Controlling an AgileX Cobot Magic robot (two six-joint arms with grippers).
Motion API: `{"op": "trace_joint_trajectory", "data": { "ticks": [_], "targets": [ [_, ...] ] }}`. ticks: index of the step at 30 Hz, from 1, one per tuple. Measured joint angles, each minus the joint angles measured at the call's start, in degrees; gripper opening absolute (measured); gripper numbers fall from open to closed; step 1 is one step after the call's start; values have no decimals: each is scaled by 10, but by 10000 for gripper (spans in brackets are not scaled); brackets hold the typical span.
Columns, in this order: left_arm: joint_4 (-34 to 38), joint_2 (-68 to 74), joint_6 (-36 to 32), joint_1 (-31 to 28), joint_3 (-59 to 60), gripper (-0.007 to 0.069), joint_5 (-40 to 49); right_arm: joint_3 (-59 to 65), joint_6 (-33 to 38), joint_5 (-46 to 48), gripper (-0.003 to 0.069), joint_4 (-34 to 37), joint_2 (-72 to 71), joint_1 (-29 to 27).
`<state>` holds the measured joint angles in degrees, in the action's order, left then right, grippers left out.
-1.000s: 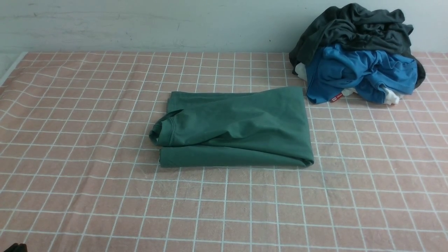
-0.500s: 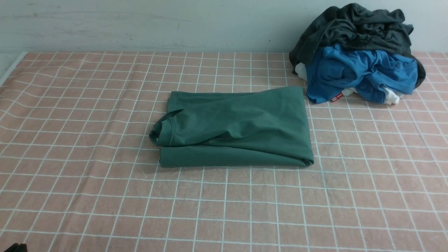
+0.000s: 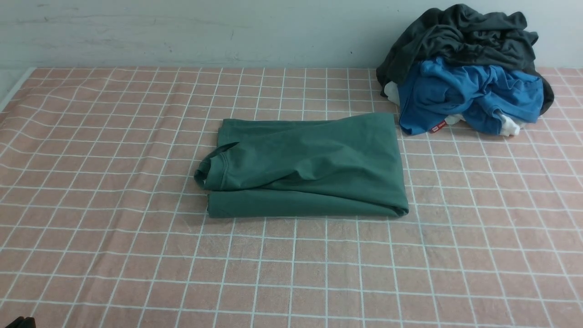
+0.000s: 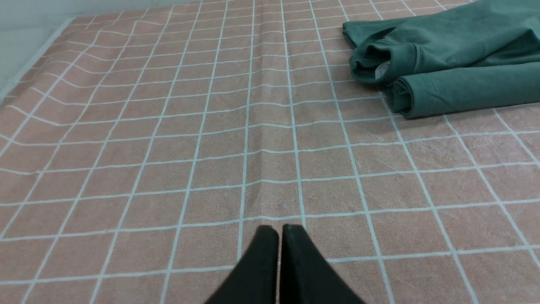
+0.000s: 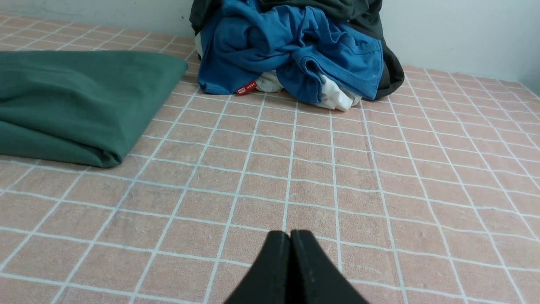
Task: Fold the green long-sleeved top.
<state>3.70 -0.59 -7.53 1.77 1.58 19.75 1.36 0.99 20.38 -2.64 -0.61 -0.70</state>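
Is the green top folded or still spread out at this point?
Folded. The green top lies as a compact layered rectangle on the checked cloth, no sleeves trailing, collar doubled at one end, a rolled fold along the near edge.

No visible change, green long-sleeved top [image 3: 305,166] lying folded exactly as a second earlier

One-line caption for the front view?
Folded green long-sleeved top lying mid-tablecloth, blue and dark grey garments piled behind.
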Motion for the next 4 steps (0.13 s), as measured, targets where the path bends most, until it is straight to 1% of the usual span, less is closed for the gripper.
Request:
{"op": "trace_joint_trajectory", "data": {
  "ticks": [4],
  "targets": [
    [0, 0, 0, 0, 0, -1, 0, 0, 0, 0, -10, 0, 0, 0]
  ]
}}
